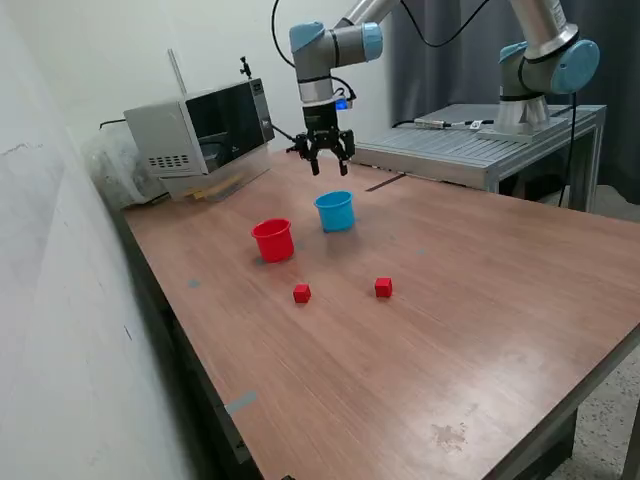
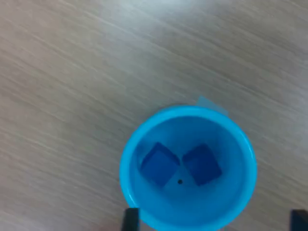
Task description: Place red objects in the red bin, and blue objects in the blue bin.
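Red cubes, small, rigid and likely light, lie apart mid-desk, best pinched across opposite flat faces. Both blue cubes sit inside the blue cup; the red cup stands beside it. The gripper hovers above, spread wide, empty.

A robotics lab: a robot arm mounted on a metal bench behind a bare wooden table, microwave beside it.
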Robot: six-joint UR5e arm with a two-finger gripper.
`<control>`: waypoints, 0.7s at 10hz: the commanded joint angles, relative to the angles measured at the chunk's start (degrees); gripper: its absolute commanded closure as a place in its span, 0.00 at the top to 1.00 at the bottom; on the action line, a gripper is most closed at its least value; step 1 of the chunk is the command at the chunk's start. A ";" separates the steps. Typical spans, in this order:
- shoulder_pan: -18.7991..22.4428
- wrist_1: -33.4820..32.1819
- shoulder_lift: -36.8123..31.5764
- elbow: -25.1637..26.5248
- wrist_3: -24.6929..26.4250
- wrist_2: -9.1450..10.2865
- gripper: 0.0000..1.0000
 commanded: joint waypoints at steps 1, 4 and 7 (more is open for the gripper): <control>3.67 0.50 -0.72 -0.09 1.50 -0.46 1.00; 12.20 3.13 -2.30 -3.51 6.58 -0.12 1.00; 18.63 3.76 -1.61 -8.26 9.75 1.54 1.00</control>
